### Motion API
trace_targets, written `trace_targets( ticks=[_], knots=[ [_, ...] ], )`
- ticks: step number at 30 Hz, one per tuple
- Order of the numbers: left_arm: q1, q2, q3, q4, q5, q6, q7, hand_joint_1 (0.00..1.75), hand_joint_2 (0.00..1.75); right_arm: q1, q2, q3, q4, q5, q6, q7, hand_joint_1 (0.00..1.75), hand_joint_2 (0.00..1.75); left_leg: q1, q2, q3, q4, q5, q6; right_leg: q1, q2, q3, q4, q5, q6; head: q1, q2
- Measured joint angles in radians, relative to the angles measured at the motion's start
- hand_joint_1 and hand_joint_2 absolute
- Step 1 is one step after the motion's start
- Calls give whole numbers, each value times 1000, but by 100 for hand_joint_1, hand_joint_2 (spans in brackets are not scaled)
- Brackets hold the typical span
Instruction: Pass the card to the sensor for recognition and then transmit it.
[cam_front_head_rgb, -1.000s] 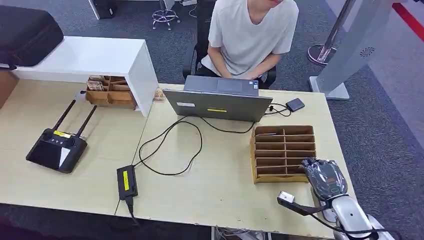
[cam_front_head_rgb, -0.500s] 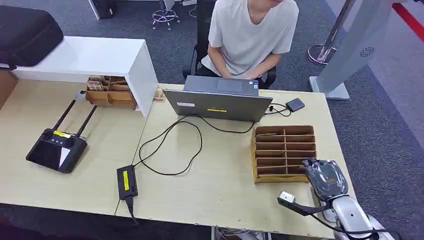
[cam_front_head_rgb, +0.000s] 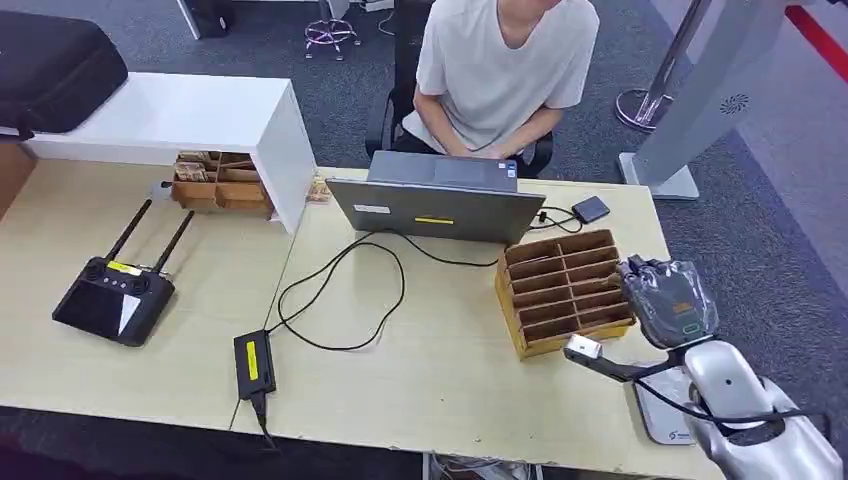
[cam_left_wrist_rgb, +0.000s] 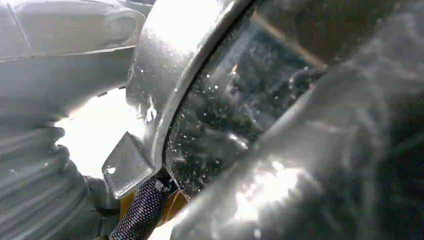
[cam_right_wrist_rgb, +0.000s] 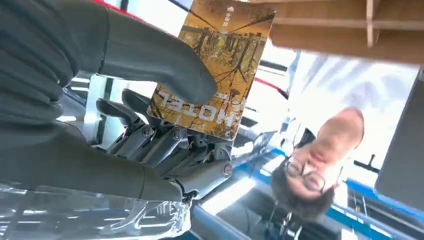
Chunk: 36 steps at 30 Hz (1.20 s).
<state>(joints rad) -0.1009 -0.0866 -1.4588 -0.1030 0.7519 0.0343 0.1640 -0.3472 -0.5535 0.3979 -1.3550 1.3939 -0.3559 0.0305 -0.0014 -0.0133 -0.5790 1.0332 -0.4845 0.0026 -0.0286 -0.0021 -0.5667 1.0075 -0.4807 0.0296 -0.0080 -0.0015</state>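
Note:
My right hand (cam_front_head_rgb: 668, 300) hovers at the right end of the wooden card rack (cam_front_head_rgb: 563, 291), which sits askew on the table. In the right wrist view that hand (cam_right_wrist_rgb: 115, 100) pinches a yellow-brown card (cam_right_wrist_rgb: 215, 65) printed "HOTEL" between the thumb and the darker fingers, just off the rack's edge (cam_right_wrist_rgb: 350, 30). A white flat reader pad (cam_front_head_rgb: 663, 412) lies near the table's front right corner, partly under my right forearm. The left wrist view shows my left hand's grey ribbed cover (cam_left_wrist_rgb: 30, 175) close against dark, blurred shapes; its fingers are hidden.
A person sits behind the open laptop (cam_front_head_rgb: 436, 205) at the far side. A small black box (cam_front_head_rgb: 590, 209) on a cable lies right of it. A black power brick (cam_front_head_rgb: 253, 362) with looping cable is mid-table, a controller with antennas (cam_front_head_rgb: 112, 298) at the left, a white shelf (cam_front_head_rgb: 200, 115) behind.
My right hand has lifted and moved away from me and to the right. The card rack has swung askew with it. The white pad has come into sight under my forearm.

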Motion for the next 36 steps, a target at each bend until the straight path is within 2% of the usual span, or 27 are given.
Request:
trace_targets(
  ticks=[8,14,22,27,31,34,36],
  knots=[
    [0,0,0,0,-3,0,0,0,175,-31,-13,4,-27,-10,1,0,175,175,0,0,-1,0,0,0,0,1,0,0,0,0,0,0],
    [0,0,0,0,-8,-1,0,0,175,-122,-32,24,-46,-37,47,-22,175,175,0,0,0,0,1,0,0,0,0,0,0,0,0,0],
    [-1,0,0,0,-25,-3,0,0,175,-253,-39,78,-44,-63,79,-20,175,175,0,0,-1,0,1,0,0,0,0,1,1,0,0,0],
    [-4,-1,-1,0,-60,-13,1,0,175,-374,17,144,29,-47,83,-19,175,175,0,2,-1,0,1,0,0,2,-1,1,1,-1,1,0],
    [-6,-3,-1,0,-82,-11,3,0,175,-467,94,201,118,-26,63,-1,175,175,0,1,-1,0,2,-1,0,1,-1,3,1,-1,0,0],
    [-6,-5,-3,0,-103,0,-15,0,175,-516,147,238,174,-15,61,5,175,175,0,1,0,0,2,-2,0,1,-2,3,1,-1,0,0],
    [-5,-6,-14,0,-117,21,-56,0,175,-533,169,256,195,-14,60,12,175,175,0,0,0,0,2,-2,0,1,-2,3,1,-1,0,0]
  ],
)
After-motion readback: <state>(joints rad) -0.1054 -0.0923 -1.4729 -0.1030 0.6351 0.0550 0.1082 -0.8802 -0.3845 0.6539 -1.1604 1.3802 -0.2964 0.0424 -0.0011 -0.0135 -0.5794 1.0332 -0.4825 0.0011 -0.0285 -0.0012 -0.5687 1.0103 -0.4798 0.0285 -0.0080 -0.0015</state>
